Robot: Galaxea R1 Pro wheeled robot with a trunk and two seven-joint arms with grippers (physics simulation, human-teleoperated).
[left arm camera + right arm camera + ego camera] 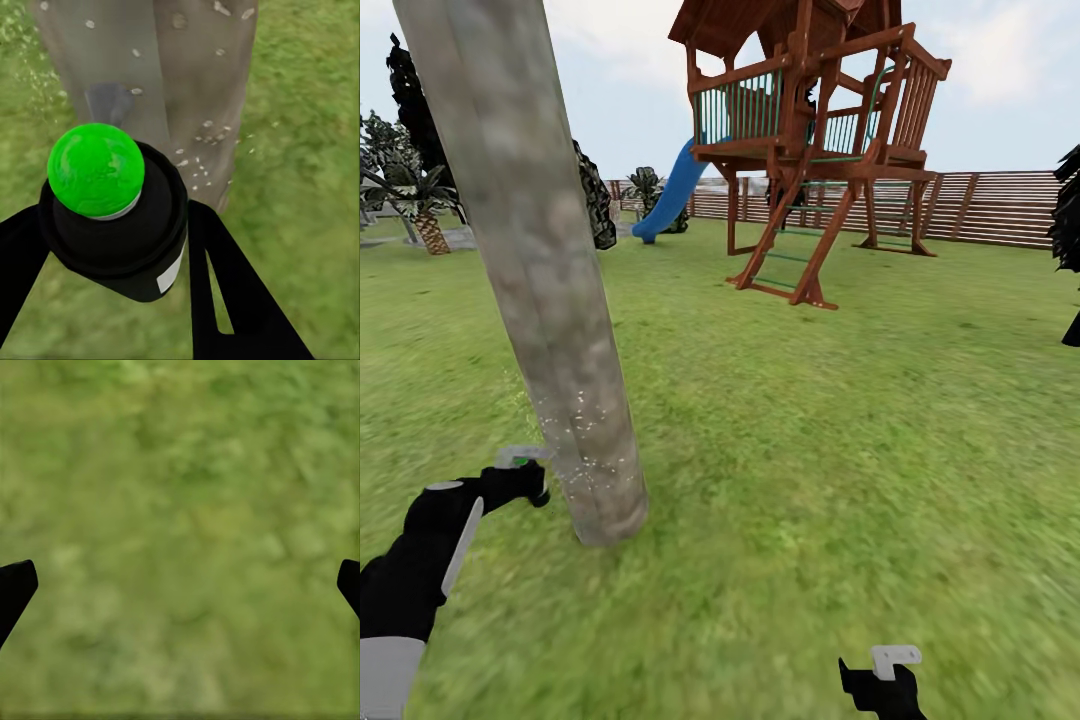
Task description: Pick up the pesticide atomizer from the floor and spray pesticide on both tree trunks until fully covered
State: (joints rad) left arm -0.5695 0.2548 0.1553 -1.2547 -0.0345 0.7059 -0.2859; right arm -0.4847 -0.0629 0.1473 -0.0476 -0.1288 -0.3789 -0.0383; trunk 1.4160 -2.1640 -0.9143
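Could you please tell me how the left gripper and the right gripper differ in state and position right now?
The left gripper is shut on the atomizer, a black canister with a green ball top; the right gripper is open and empty. The left gripper sits beside the base of the tree trunk, flecked with white pesticide; the right gripper hangs over bare grass. Both are black.

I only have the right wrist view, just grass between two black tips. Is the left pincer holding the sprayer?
Observer: Yes, the left pincer is shut on the atomizer, which has a green ball top.
Operator: Is it near a tree?
Observer: It is aimed at the base of a thick tree trunk.
Operator: Any pesticide on it?
Observer: White specks dot the lower trunk; higher up the bark looks bare.
Operator: And my right pincer?
Observer: The right pincer is open over grass.
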